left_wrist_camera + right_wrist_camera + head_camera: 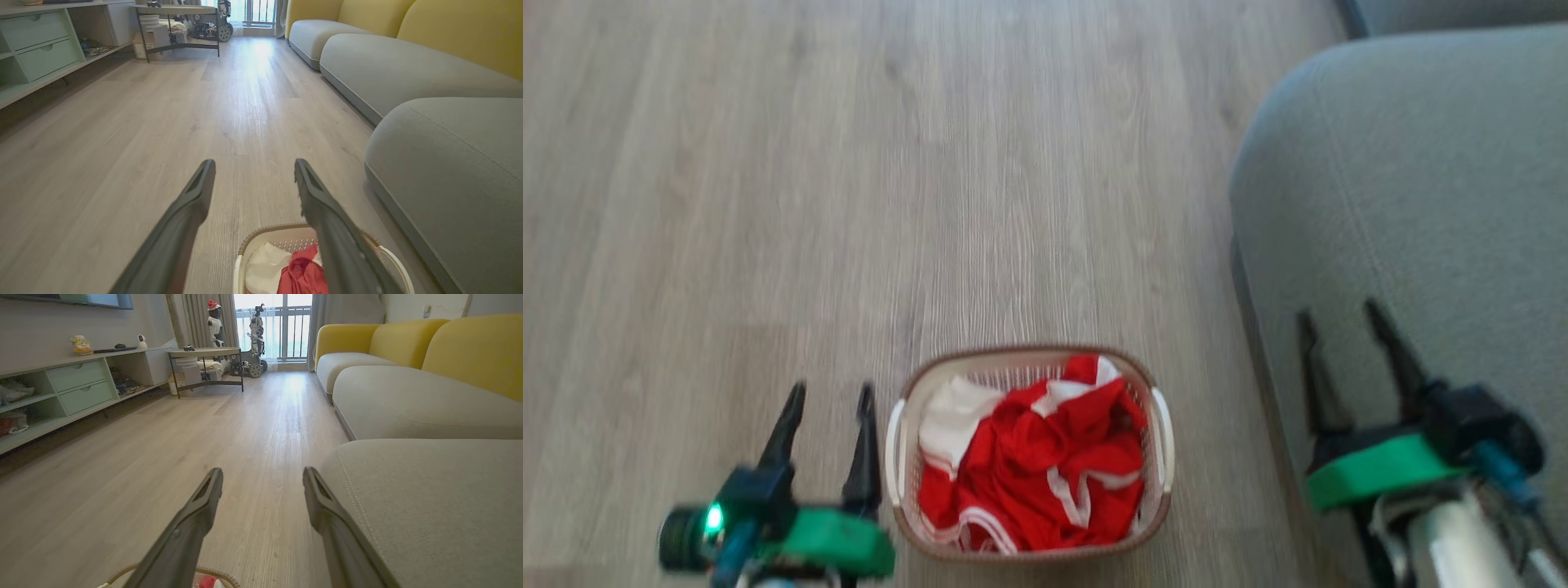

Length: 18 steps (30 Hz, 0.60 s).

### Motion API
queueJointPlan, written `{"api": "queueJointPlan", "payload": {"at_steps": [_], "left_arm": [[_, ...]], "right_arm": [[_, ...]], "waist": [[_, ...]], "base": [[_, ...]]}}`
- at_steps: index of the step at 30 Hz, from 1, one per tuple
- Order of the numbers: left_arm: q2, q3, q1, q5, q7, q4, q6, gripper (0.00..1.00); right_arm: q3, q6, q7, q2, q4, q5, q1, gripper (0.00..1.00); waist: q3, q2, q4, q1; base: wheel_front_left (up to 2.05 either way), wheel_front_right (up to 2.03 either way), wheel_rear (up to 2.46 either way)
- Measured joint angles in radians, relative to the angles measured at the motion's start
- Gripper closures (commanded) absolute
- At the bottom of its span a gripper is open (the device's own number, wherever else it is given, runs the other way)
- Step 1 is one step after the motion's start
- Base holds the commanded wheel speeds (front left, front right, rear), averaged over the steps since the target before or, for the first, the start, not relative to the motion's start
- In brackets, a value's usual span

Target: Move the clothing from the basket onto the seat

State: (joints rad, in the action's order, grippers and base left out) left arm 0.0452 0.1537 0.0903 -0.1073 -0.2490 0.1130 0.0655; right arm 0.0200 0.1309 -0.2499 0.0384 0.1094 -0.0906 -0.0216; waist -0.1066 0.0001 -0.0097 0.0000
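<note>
Where head view looks straight down, crumpled red thin-fabric clothing w/ white stripes [1045, 457] lies heaped in oval white perforated basket [1013, 354], brown woven rim, on pale wood-grain floor [849, 163]. Left gripper [832, 392] just beside basket, right gripper [1339, 312] at rounded grey-green stitched seat [1421, 204]; both spread wide, empty. Wrist views add yellow sofa backs [470, 347].

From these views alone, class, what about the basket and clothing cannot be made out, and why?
- Garment count: the clothing lies in one crumpled heap; head view is blurred.
- Floor of the basket: covered by that heap.
- Left wrist view: basket cut by bottom edge, crossed by a left end effector finger.
- Right wrist view: basket mostly cut by bottom edge.
</note>
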Motion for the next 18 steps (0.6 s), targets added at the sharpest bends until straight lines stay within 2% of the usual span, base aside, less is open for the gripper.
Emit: {"api": "queueJointPlan", "payload": {"at_steps": [8,18], "left_arm": [[-0.001,0.1,-0.226,0.021,0.0,0.119,-0.031,0.0],[-0.004,0.281,-0.513,0.035,0.0,0.395,-0.06,0.0]], "right_arm": [[-0.092,0.0,-0.003,0.0,-0.096,0.029,-0.128,0.0],[-0.184,0.0,-0.006,0.001,-0.2,0.056,-0.25,0.0]], "waist": [[-0.167,0.0,0.002,0.0001],[-0.396,-0.0001,-0.004,0.0003]], "base": [[0.0,0.0,0.0],[0.0,0.0,0.0]]}}
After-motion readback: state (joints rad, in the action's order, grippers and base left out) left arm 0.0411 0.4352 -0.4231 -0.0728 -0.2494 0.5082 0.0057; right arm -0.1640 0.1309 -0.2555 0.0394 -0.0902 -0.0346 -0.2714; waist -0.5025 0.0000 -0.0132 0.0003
